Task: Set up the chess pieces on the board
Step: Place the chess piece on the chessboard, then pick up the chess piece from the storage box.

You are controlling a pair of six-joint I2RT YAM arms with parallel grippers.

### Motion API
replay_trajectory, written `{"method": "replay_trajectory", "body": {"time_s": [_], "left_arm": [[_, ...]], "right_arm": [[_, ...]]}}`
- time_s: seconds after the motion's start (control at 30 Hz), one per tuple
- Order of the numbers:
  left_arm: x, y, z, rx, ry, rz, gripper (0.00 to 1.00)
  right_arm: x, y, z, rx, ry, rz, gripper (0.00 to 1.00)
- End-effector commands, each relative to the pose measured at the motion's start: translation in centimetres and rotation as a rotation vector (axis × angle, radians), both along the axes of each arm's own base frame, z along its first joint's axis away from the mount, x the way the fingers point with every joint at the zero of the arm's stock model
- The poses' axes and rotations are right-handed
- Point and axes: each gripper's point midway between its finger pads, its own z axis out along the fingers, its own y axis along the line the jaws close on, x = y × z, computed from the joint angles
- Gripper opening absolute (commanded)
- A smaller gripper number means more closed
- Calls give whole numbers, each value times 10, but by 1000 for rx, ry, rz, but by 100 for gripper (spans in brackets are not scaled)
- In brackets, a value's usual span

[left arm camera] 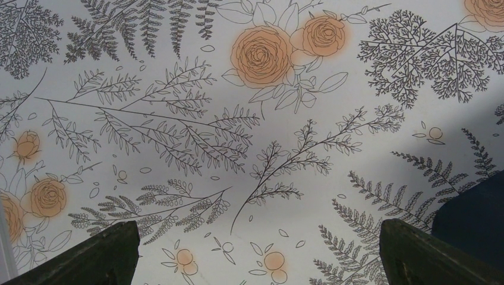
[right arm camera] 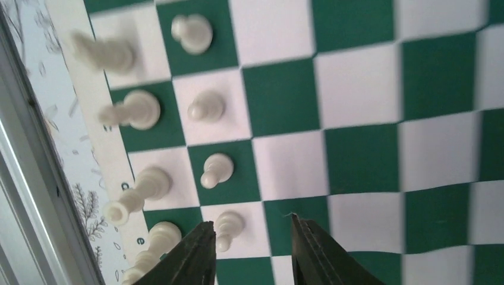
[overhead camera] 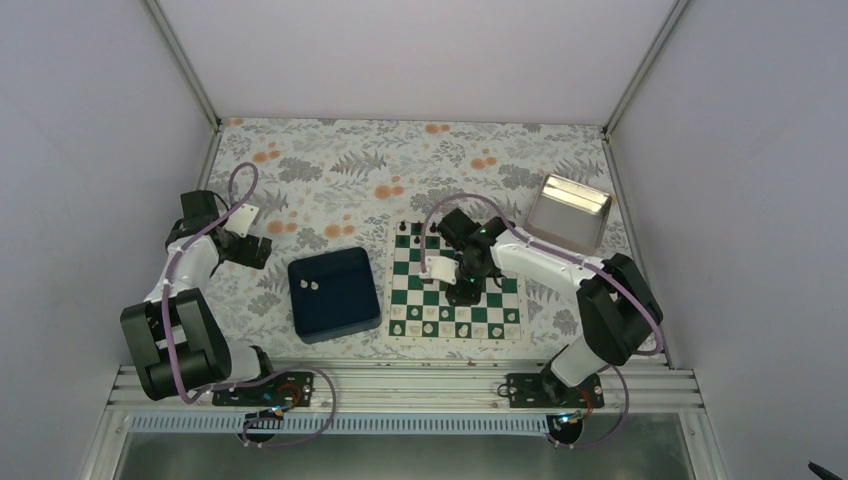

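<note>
The green and white board [overhead camera: 455, 290] lies right of centre, with white chess pieces along its near rows. My right gripper [overhead camera: 465, 290] hangs low over it. In the right wrist view the board [right arm camera: 362, 160] fills the frame and my right gripper [right arm camera: 251, 221] is open and empty. A white pawn [right arm camera: 229, 227] stands just inside its left finger. More pawns [right arm camera: 215, 169] and taller white pieces [right arm camera: 139, 190] stand along the board's edge. My left gripper [overhead camera: 262, 250] is open and empty over the tablecloth [left arm camera: 258, 228]. Two white pieces [overhead camera: 310, 285] lie in the navy tray.
The dark navy tray [overhead camera: 333, 293] sits left of the board; its corner shows in the left wrist view [left arm camera: 475, 219]. A metal tin [overhead camera: 568, 212] stands at the back right. A few black pieces [overhead camera: 410, 235] stand at the board's far left corner.
</note>
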Motion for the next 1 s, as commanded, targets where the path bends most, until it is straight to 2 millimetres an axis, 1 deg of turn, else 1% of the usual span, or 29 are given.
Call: {"method": "replay_trajectory", "body": {"time_s": [0.0,0.07,0.1,0.13,0.17,0.2,0.23,0.27,0.3,0.4,0.47,0.53,0.63,0.67,0.8,0.87,0.97], "left_arm": [[4,1,3,-8,-18,5,100],[4,0,5,-10,-21,3,100],[4,0,5,-11,-23,1,100],[4,-1,6,-13,-28,-1,100],[5,-2,9,-20,-34,-2,100],[5,-3,8,-25,-35,-3,100],[5,-5,8,-32,-33,-7,100],[4,-7,6,-39,-30,-13,100],[3,-8,5,-44,-28,-16,100],[2,-8,5,-40,-28,-16,100],[2,-9,7,-45,-35,-20,100],[3,-10,8,-51,-39,-24,100],[2,-12,7,-58,-36,-29,100],[2,-13,7,-60,-35,-32,100],[0,-16,5,-75,-34,-42,100],[-1,-18,5,-80,-32,-46,100],[-1,-18,6,-83,-37,-48,100]], "right_arm": [[18,20,38,48,-59,17,37],[26,35,50,63,-87,38,37],[31,45,57,71,-106,50,39],[35,55,62,76,-122,66,43],[39,86,66,86,-146,121,47],[40,99,67,92,-158,144,47],[44,115,74,112,-182,167,47],[44,130,75,128,-189,190,49],[44,144,70,131,-187,212,52],[38,189,67,161,-195,279,55],[35,215,65,188,-203,319,58],[34,236,60,205,-208,346,60],[35,259,44,194,-202,378,63],[37,267,44,202,-212,385,64],[40,291,31,244,-234,397,68],[42,300,29,268,-244,400,72],[44,309,22,278,-242,398,73]]}}
